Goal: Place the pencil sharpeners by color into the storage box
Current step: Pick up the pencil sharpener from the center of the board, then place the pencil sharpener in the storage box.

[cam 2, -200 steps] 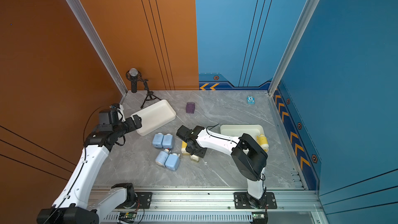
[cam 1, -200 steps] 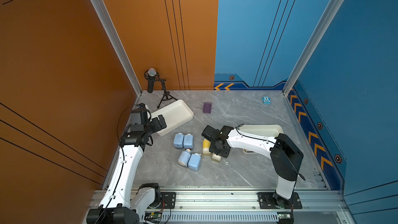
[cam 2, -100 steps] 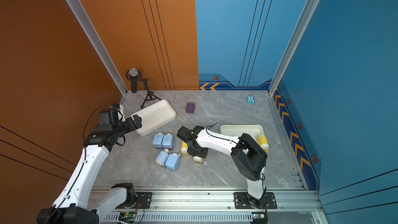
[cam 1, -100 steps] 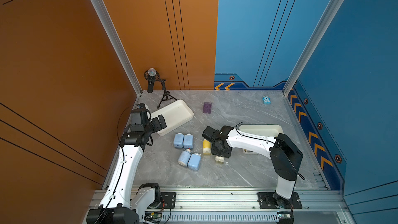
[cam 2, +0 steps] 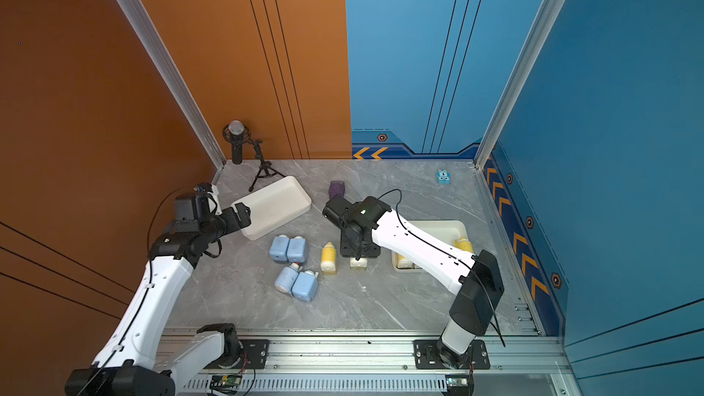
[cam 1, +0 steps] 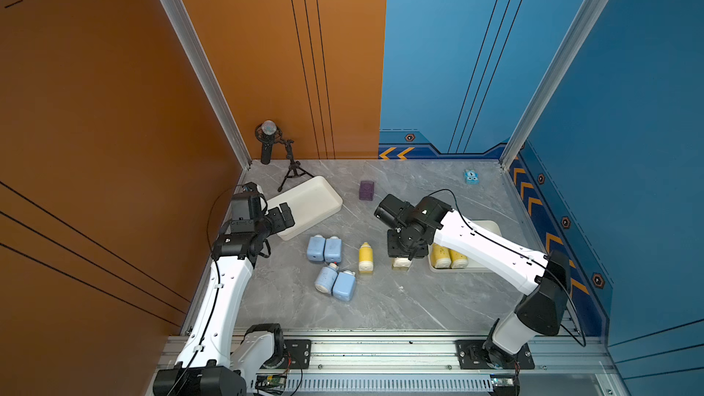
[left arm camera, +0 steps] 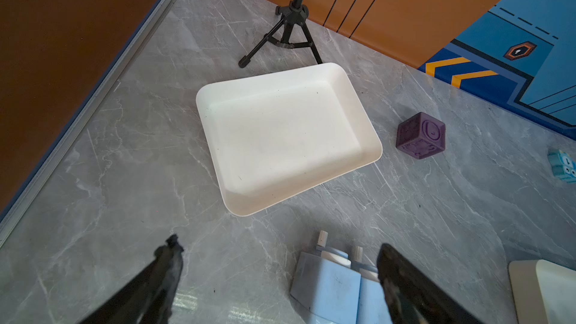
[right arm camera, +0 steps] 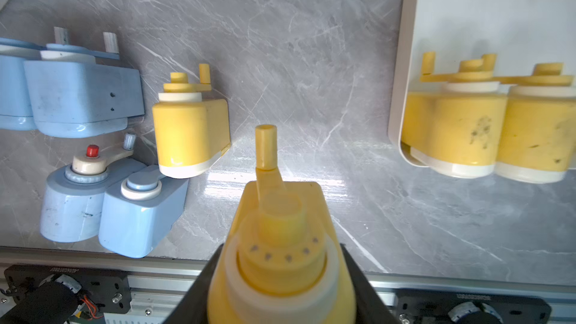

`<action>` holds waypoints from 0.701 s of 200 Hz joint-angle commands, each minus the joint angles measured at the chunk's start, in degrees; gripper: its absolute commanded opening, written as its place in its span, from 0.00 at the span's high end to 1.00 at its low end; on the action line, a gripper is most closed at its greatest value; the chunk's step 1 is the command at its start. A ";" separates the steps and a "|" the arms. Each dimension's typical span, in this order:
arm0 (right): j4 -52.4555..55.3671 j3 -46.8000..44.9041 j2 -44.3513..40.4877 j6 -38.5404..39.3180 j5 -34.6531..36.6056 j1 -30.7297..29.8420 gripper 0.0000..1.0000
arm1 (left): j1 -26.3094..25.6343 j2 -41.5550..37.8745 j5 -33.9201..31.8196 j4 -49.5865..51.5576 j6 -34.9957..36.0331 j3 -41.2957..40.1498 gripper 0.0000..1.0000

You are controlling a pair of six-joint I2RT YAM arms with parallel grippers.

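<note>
**R side.** R jaws were closed partway round the held yellow sharpener (right arm camera: 280,244), gripping both flanks of the body, crank end sticking out ahead. Its base was clear of the counter (cam 1: 381,310). It sat just beside the R storage tray (right arm camera: 498,10), between that tray and the loose yellow sharpener (cam 1: 365,259). Two stored yellow sharpeners (right arm camera: 455,126) lay side by side against the tray wall nearest the jaws. A top view hinted at a third yellow sharpener (cam 2: 463,243) behind the arm.

**L side.** L jaws were wide apart, holding nothing, hovering by the near edge of the L storage tray (left arm camera: 280,126), which was bare. All four blues were out on the counter in two touching pairs: upper blue pair (cam 1: 316,249) and lower blue pair (cam 1: 344,285).

**Risks, my read:**
- If you went in low, crank or base could've snagged the rim. The tray looked light and would prob. skid.
- The stored ones crowded the entry side. Releasing there could've stacked the held one on top or tipped it back out, so you'd want to aim past them.
- The body was rounded, glossy plastic, so a fast swing might've twisted it in the grip.
- Since the blues touched, closing on one would likely have shoved its neighbour.
- Purple block (cam 1: 366,189) and small blue box (cam 1: 471,177) weren't part of the job.
</note>
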State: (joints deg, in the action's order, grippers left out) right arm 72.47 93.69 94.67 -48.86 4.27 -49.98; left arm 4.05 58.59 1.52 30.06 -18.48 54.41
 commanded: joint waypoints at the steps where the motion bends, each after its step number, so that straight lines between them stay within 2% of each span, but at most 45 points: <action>1: 8.50 3.16 -3.28 7.87 1.70 3.87 0.82 | -0.07 -0.31 -1.04 0.52 -0.06 -0.34 0.02; 24: 11.35 5.47 -6.37 13.75 1.52 9.33 0.82 | -0.10 -0.36 -1.25 0.56 0.11 -0.36 0.02; 43: 14.37 7.94 -7.90 19.53 0.97 16.31 0.82 | -0.14 -0.27 -1.52 0.57 0.11 -0.34 0.02; 69: 18.78 11.06 -8.38 26.11 5.54 21.83 0.82 | -0.34 0.21 -1.09 0.57 0.11 -0.36 0.02; 101: 18.39 9.58 -9.32 32.67 8.93 29.48 0.82 | -0.98 0.64 -1.44 0.56 0.46 -0.36 0.02; 140: 13.63 2.30 -9.50 38.75 9.85 36.94 0.81 | -1.67 0.92 -1.52 0.60 0.86 -0.23 0.02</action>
State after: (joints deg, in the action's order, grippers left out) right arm 87.83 99.39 85.84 -16.73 11.64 -16.45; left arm 3.03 59.27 1.21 30.04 -18.41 54.41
